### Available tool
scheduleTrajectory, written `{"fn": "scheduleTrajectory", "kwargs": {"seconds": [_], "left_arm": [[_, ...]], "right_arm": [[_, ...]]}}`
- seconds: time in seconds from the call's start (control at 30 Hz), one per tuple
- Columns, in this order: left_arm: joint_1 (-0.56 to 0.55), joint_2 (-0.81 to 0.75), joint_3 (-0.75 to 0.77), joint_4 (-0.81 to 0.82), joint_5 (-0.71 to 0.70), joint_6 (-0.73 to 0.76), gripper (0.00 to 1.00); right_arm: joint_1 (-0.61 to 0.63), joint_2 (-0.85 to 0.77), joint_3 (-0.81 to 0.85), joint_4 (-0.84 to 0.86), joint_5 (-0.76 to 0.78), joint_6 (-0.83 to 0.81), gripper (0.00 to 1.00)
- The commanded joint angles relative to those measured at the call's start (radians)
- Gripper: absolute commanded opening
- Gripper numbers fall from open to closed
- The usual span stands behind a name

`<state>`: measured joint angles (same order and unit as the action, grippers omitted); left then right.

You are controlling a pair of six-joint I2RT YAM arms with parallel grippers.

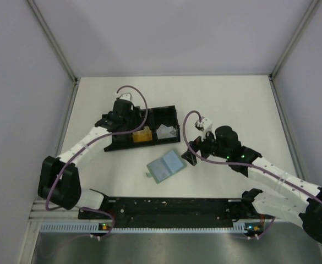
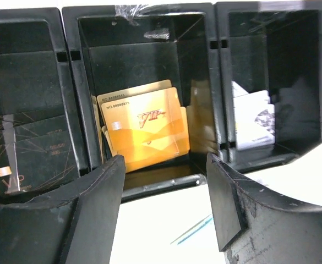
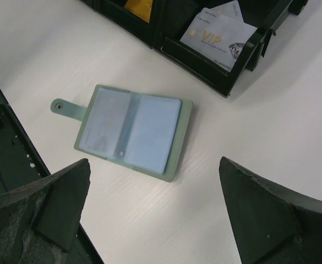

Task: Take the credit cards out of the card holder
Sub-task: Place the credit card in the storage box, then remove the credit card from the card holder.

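The card holder [image 1: 165,166] lies open and flat on the white table, its two pale blue panels up and its tab [image 3: 59,105] sticking out. My right gripper [image 3: 154,162] hovers open just beside it, with nothing between its fingers. Gold credit cards [image 2: 144,129] lean in the middle compartment of the black tray [image 1: 162,109]. Silvery-grey cards [image 3: 218,36] sit in its right compartment. My left gripper [image 2: 165,160] is open above the tray's middle compartment and holding nothing.
A black card [image 2: 28,159] with gold print stands in the tray's left compartment. The tray sits behind the card holder, towards the left arm. Grey walls enclose the table on three sides. A black rail [image 1: 172,206] runs along the near edge.
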<state>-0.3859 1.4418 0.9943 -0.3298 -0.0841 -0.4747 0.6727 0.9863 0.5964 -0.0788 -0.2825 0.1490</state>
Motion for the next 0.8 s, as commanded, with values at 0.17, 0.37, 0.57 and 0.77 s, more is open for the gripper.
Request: {"fn": "scheduleTrajectory", "kwargs": {"seconds": [0.17, 0.37, 0.57, 0.77], "left_arm": [[-0.065, -0.381, -0.178, -0.018, 0.177, -0.002, 0.64], [-0.149, -0.5, -0.373, 0.006, 0.325, -0.079, 0.63], [-0.243, -0.523, -0.5, -0.002, 0.261, -0.139, 0.61], [-0.289, -0.486, -0.543, -0.012, 0.196, -0.15, 0.53]], "right_arm": [[0.18, 0.118, 0.092, 0.019, 0.141, -0.055, 0.97], [0.307, 0.279, 0.161, 0.034, 0.227, -0.088, 0.88], [0.412, 0.455, 0.243, 0.022, 0.319, -0.121, 0.86], [0.456, 0.572, 0.304, 0.005, 0.347, -0.118, 0.84]]}}
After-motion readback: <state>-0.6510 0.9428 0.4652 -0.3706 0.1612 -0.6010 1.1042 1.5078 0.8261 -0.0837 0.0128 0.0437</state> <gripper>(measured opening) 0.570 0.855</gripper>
